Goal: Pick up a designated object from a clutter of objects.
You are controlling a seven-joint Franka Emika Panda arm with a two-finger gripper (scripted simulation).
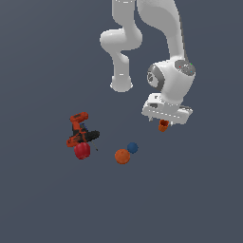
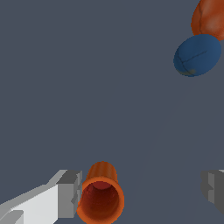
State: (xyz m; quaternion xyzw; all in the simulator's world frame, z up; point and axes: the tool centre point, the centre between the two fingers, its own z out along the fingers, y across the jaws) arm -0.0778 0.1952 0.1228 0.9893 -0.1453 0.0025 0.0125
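The floor is all that remains: a flat, matte surface of dark slate grey with a bluish cast. In the exterior view it fills the frame from edge to edge, even in tone from the upper left to the lower right. In the wrist view the same floor makes up the whole background, again plain blue-grey, with a very faint paler streak running diagonally through the right half of the frame.

1. The orange cup is small and tapered, with a rim and a hollow inside.
2. It sits just below the robot's hand, lying beside one finger, its open mouth facing the wrist camera.
3. The drill, red ball, orange ball and blue ball lie apart from it.
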